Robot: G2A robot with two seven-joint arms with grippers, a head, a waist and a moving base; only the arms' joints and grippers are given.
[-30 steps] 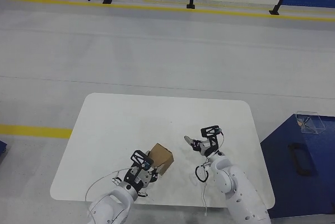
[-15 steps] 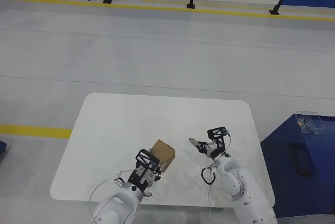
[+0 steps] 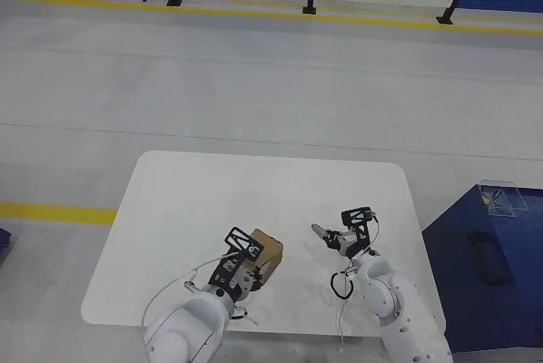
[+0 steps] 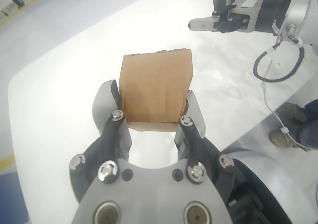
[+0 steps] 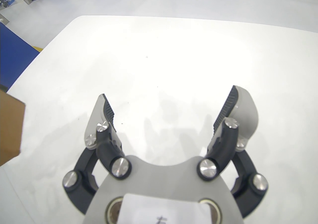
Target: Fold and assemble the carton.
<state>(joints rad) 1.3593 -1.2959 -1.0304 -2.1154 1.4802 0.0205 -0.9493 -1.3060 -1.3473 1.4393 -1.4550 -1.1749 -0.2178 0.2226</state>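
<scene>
A small brown cardboard carton (image 3: 266,247) is held up over the white table (image 3: 208,181), near its front edge. My left gripper (image 3: 242,261) comes in from the front and is shut on the carton (image 4: 155,85), one finger (image 4: 109,100) pressed to each side wall. The carton's top looks folded closed. My right gripper (image 3: 326,234) hovers to the right of the carton, apart from it, open with nothing between its fingers (image 5: 171,100). From the right wrist, a corner of the carton (image 5: 10,130) shows off to the side. The left wrist view has the right gripper (image 4: 196,23) beyond the carton.
A blue cabinet (image 3: 498,263) stands just off the table's right edge, with a clear plastic box (image 3: 500,195) on top. Bare table surface lies behind and to the left of the carton. A loose cable (image 3: 341,286) hangs from the right arm.
My left gripper has pushed forward and a little right around the carton, which shifted slightly. The right gripper has drawn away to the right.
</scene>
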